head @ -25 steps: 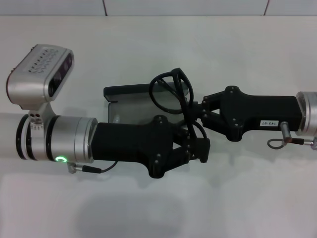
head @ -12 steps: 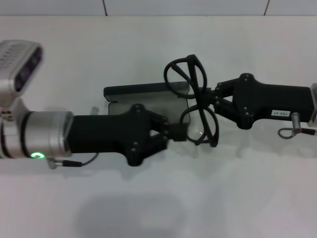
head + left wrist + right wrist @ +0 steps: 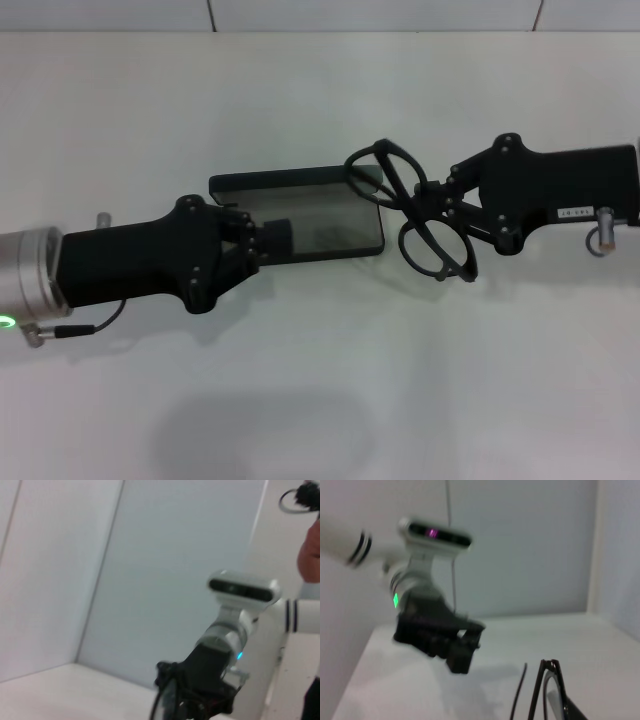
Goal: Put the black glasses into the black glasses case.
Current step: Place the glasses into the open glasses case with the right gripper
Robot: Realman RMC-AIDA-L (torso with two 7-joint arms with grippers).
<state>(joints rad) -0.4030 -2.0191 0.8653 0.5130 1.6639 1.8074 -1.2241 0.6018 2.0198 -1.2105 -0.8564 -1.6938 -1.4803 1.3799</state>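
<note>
- Head view: the right gripper [image 3: 440,200] pinches the black glasses [image 3: 415,212] at the bridge and holds them in the air just right of the open black glasses case [image 3: 300,215], one lens overlapping the case's far right corner. The grip is narrow and at a single point, so the frame could swing or slip as it goes down, and the long arms could catch on the case rim.
- Head view: the left gripper [image 3: 268,238] sits at the case's left end, over the lining; its jaws are shut. It could block the glasses, or nudge the case along the white table [image 3: 320,390].
- Left wrist view: the right arm shows far off with the glasses, blurred.
- Right wrist view: the frame hangs close by, the left gripper well beyond; no case visible, so alignment cannot be judged here.
</note>
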